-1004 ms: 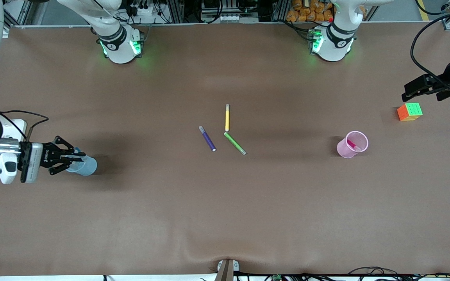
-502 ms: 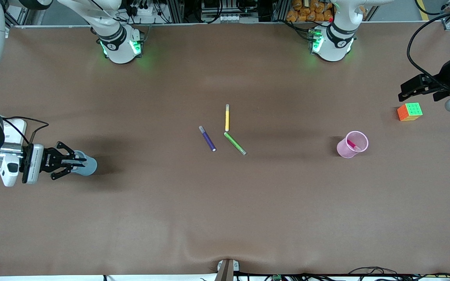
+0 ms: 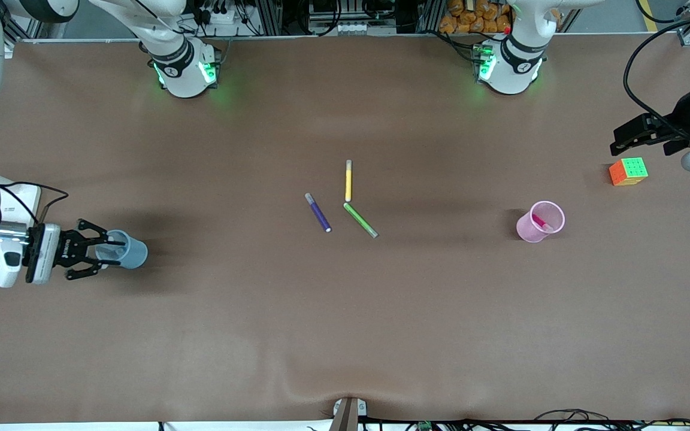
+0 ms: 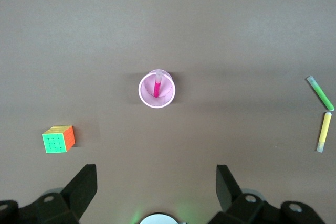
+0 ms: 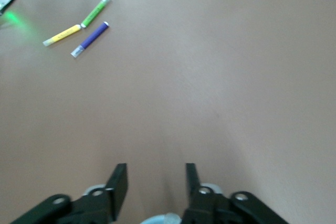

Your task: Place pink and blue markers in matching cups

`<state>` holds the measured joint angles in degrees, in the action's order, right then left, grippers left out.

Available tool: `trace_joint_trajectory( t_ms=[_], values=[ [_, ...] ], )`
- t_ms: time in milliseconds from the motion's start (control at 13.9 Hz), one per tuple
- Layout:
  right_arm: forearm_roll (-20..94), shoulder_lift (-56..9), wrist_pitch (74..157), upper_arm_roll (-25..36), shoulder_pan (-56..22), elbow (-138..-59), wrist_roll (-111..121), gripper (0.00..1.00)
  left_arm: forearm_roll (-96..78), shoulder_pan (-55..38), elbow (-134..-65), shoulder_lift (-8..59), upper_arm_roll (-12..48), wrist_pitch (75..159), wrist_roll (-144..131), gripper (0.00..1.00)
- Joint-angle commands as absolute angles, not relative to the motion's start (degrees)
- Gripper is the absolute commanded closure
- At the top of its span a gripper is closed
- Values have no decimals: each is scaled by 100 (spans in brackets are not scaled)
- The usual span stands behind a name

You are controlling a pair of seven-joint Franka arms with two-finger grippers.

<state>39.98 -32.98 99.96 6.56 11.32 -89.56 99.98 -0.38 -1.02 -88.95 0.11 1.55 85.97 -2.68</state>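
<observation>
The pink marker (image 3: 539, 222) is standing inside the pink cup (image 3: 527, 229) toward the left arm's end of the brown counter (image 3: 345, 335), its long axis leaning against the cup wall, one end down in the cup. The blue cup (image 3: 132, 254) is sitting upright toward the right arm's end; a pale tip at its rim in the right wrist view may be the blue marker (image 5: 169, 217), though little of it is showing. The right end effector (image 3: 100, 256) is hovering over the blue cup, fingers parted and gripping nothing. The left end effector (image 3: 644, 133) is waiting above the counter's edge near a colour cube (image 3: 628, 171), jaws spread wide and empty. Purple (image 3: 318, 213), yellow (image 3: 348, 181) and green (image 3: 360, 220) markers are lying flat at mid-counter. Cables and equipment racks are lining the room above the arms' bases.
</observation>
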Motion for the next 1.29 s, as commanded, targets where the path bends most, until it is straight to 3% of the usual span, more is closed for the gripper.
trace_joint_trajectory(
  t_ms=[0,502,933,1220],
  values=[
    [3307,-2849,9905,606,977,-8789,8776,0,-79,-105,-8815,44,167,8525,-378,0],
    [1364,-1548,9862,589,194,-8815,5672,0,-70,-88,-8824,44,167,8525,-290,0],
    [433,-643,9221,571,-333,-8815,3046,0,-35,-97,-8815,44,167,8525,-290,0],
    [290,-396,8703,554,-229,-8833,1455,0,-44,-97,-8807,44,167,8525,-281,0]
  ],
)
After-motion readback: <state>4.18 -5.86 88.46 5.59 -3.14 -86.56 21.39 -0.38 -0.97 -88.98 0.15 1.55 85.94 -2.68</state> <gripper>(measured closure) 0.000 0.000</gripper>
